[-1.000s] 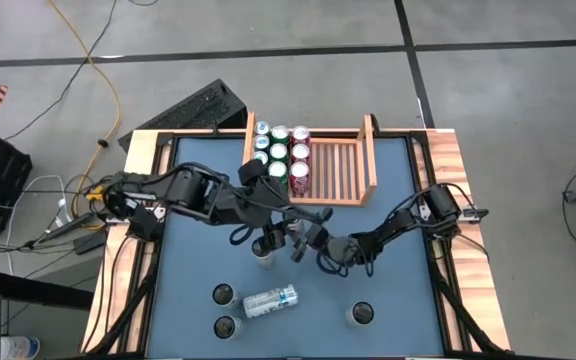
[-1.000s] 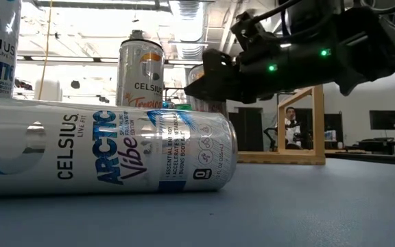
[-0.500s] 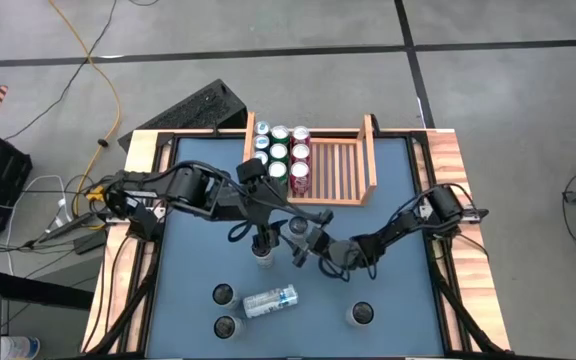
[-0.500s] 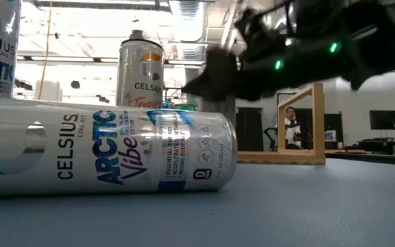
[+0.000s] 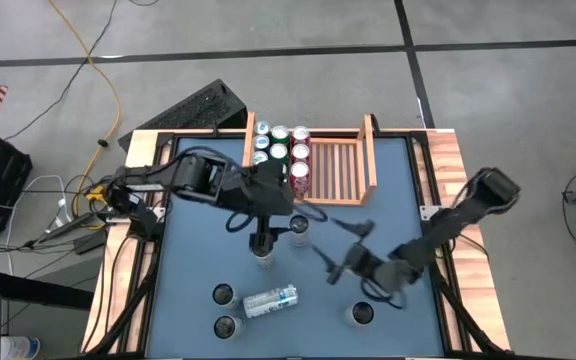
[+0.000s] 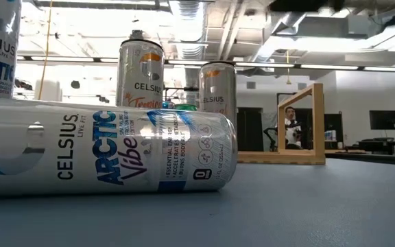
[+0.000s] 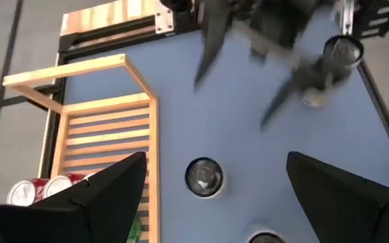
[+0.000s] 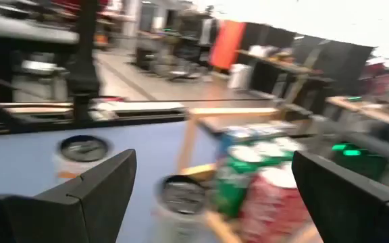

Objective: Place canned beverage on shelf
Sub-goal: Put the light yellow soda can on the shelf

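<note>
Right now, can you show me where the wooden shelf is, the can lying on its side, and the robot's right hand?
shelf [image 5: 336, 170], high view, on its bare slatted base.
lying can [image 5: 270, 300], high view, middle of its side.
right hand [image 5: 340, 250], high view, between its open fingertips.

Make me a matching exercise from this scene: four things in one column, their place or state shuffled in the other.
Things:
1. Arctic Vibe can
2. shelf
3. red cans
4. right gripper

Places or states:
A. at the table's far edge
B. lying on its side
C. standing inside the shelf
D. above the mat, jaws open

Pairs: 1-B, 2-A, 3-C, 4-D
</note>
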